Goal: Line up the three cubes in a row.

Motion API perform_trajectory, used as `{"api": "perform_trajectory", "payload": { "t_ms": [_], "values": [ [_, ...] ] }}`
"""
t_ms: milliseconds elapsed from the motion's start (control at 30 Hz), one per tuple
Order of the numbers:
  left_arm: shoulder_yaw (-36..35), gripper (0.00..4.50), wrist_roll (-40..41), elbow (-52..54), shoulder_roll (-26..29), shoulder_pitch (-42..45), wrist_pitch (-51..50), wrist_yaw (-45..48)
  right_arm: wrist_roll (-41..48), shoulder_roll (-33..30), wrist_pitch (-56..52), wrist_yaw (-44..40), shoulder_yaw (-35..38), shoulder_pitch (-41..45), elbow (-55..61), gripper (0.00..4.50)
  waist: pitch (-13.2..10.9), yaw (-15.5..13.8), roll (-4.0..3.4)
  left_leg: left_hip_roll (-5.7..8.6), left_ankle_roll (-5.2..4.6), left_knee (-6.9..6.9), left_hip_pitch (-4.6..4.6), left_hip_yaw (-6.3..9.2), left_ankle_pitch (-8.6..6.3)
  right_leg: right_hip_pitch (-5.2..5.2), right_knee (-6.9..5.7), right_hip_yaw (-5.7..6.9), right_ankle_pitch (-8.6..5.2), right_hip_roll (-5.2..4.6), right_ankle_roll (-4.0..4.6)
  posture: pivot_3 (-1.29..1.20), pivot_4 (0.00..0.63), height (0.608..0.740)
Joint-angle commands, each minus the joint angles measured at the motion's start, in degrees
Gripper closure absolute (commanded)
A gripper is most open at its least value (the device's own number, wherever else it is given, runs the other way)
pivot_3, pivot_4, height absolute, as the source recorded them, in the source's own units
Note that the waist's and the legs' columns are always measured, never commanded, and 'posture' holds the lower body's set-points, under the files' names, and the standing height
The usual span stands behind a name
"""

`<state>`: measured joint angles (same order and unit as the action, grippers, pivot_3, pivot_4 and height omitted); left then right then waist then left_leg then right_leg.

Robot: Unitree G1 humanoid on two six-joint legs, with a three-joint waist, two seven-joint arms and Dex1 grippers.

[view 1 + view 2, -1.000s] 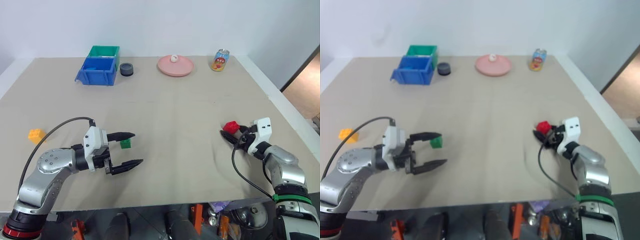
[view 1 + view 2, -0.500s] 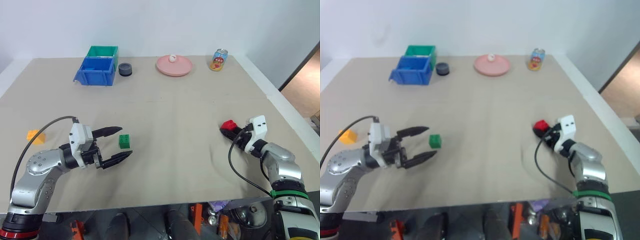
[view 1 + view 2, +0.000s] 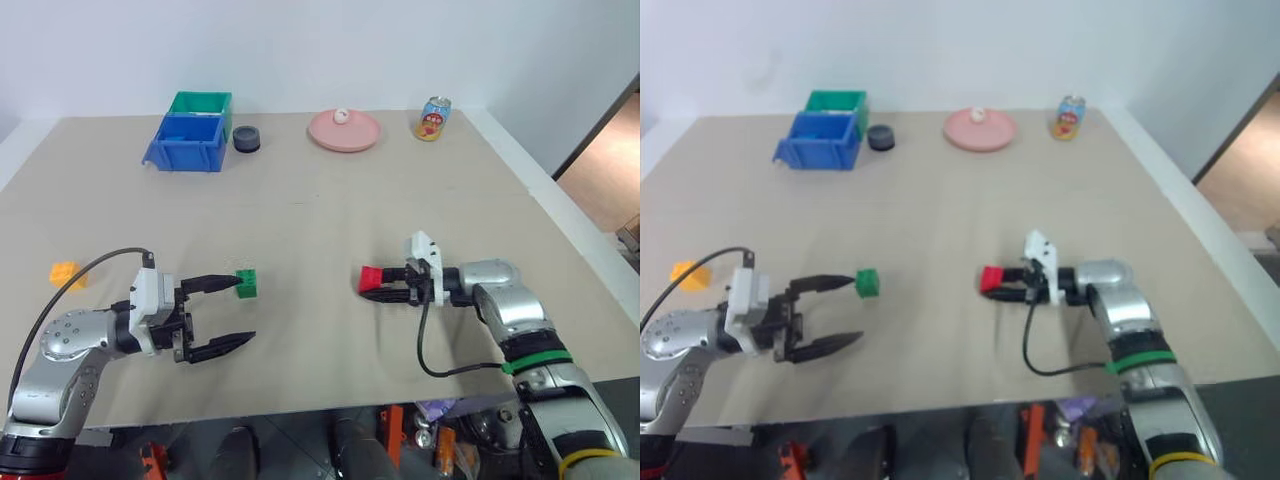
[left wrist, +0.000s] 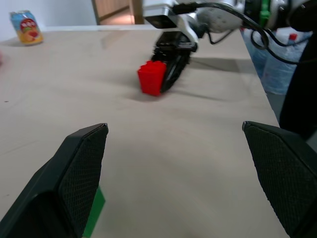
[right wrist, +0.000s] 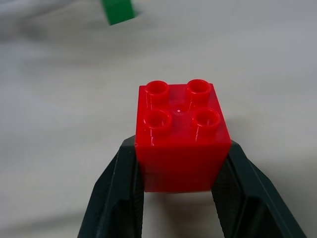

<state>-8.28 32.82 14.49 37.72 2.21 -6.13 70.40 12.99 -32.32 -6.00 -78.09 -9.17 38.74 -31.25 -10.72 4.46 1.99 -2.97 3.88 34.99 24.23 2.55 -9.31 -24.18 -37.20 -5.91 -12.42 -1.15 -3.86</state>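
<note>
Looking down from the head, the right gripper (image 3: 372, 287) was clamped on the red cube (image 3: 371, 277) at mid-table, while the left gripper (image 3: 232, 311) stood wide apart beside the green cube (image 3: 246, 283); the yellow-orange cube (image 3: 64, 272) sat far left. Its wrist view caught the green cube (image 4: 93, 214) by one finger. The right wrist view showed both fingers (image 5: 115, 193) squeezing the red cube (image 5: 181, 135).

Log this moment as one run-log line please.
right gripper: shut on red cube | left gripper: open beside green cube | yellow-orange cube: far left, untouched | row: not formed
</note>
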Motion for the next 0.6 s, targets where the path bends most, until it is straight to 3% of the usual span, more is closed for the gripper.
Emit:
{"api": "perform_trajectory", "payload": {
  "t_ms": [33, 267, 600],
  "values": [
    [-0.5, 0.0, 0.3, 1.6, 0.9, -0.6, 0.7, 0.3, -1.2, -1.4, 3.3, -2.8, 0.8, 3.3, -5.1, 3.23, 0.0, 0.0, 0.0, 0.0, 0.0, -0.01, 0.0, 0.0, 0.0, 0.0, 0.0, 0.0, 0.0, 0.0, 0.0, 0.0, 0.15, 0.736],
    [-1.2, 0.0, 0.6, 2.6, 1.4, -1.9, 0.5, -0.1, -2.1, -4.8, 7.6, -8.4, 1.6, 4.9, -10.9, 3.23, 0.0, -0.1, 0.0, 0.0, -0.01, -0.05, 0.03, 0.0, -0.02, -0.02, 0.0, 0.0, -0.05, -0.01, -0.01, 0.0, 0.15, 0.736],
    [-1.3, 0.0, 1.1, 2.9, 1.6, -2.2, 0.0, -0.7, -2.4, -3.7, 10.0, -7.8, 1.5, 4.9, -11.3, 3.23, 0.0, 0.1, -0.01, -0.01, -0.02, -0.05, -0.02, 0.0, -0.01, -0.02, -0.01, -0.01, -0.01, 0.0, 0.03, 0.0, 0.15, 0.736]
  ]
}}
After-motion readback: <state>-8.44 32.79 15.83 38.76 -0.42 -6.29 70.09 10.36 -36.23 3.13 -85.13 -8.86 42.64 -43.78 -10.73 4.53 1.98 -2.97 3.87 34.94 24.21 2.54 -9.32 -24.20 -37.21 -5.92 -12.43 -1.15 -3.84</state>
